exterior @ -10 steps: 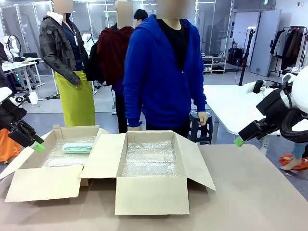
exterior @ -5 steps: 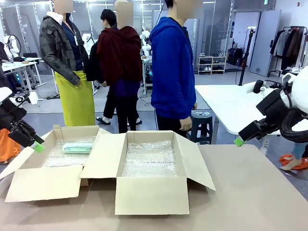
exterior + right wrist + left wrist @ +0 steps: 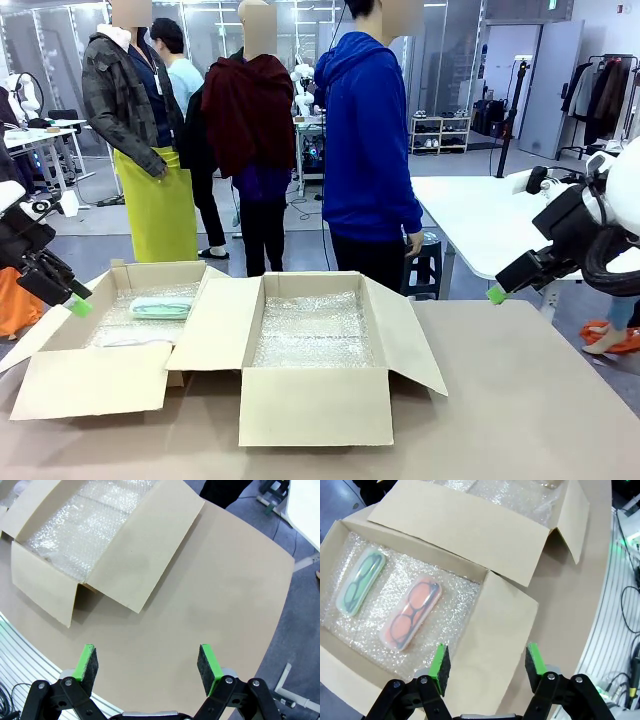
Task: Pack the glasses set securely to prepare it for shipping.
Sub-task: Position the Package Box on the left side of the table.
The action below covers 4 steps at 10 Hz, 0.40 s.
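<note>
Pink case (image 3: 128, 340) mostly hidden behind the near wall of the left box (image 3: 90, 380) in the front view, a pale sliver showing; mint case (image 3: 160, 307) lying on top of the bubble wrap (image 3: 120, 322). Left tool (image 3: 78, 303) cut off at 9 o'clock by the picture's edge, second finger not separable. Right tool (image 3: 497, 294) seen side-on, gap unreadable there. Right box (image 3: 520, 500) cropped at 12 o'clock in the left wrist view. Bench (image 3: 225, 595) cut at 6 o'clock in the right wrist view.
</note>
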Available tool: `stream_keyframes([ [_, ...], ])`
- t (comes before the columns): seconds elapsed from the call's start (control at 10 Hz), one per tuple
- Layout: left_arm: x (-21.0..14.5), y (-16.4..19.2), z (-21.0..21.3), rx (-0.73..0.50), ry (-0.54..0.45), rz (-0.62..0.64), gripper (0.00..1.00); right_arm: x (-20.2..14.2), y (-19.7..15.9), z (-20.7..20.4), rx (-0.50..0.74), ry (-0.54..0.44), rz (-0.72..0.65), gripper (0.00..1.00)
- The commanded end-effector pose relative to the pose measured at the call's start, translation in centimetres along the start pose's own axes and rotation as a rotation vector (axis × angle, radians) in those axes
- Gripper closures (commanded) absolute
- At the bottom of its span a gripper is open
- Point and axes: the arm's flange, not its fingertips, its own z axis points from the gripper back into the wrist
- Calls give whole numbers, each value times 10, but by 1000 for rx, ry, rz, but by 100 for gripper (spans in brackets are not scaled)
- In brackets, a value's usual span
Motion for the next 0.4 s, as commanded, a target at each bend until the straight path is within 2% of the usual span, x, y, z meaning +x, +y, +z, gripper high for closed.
stream_keyframes([
  [0.0, 1, -1, 4, 6, 14, 3, 24, 1, -1, 0, -7, -8, 7, 0],
  [0.3, 1, -1, 4, 6, 14, 3, 24, 1, -1, 0, -7, -8, 7, 0],
])
